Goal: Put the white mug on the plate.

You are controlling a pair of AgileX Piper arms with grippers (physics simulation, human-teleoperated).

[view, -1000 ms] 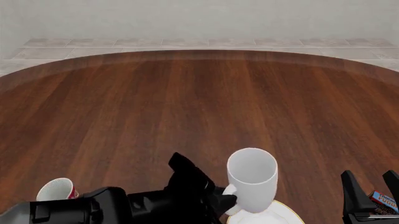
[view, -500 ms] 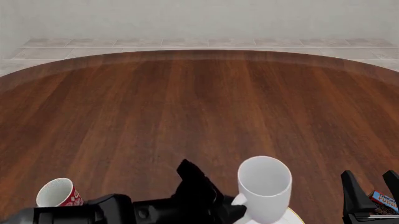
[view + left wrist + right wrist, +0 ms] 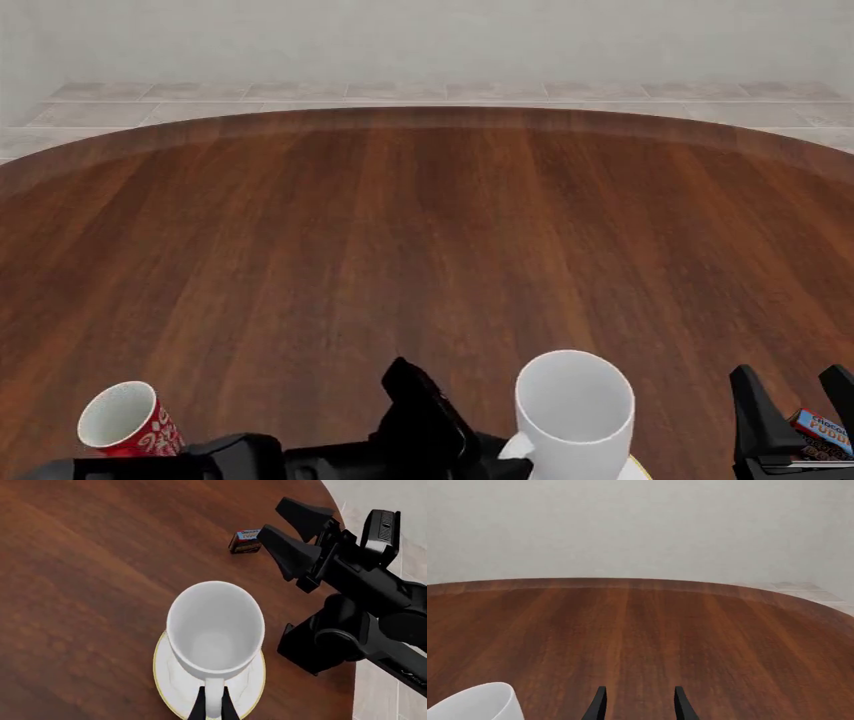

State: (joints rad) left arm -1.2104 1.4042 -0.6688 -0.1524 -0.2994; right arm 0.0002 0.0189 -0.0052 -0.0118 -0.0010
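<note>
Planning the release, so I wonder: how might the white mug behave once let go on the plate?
The white mug looks rigid and glossy, so probably slippery. It stands tall over a shallow plate, so a nudge might tip it. The left gripper pinches only its handle, so it may swing.

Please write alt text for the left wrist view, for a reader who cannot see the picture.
The left gripper holds the white mug by its handle, upright and directly over the plate on a wooden table. Beyond the mug stands the right gripper, its fingers apart, with a small printed box lying beside it.
</note>
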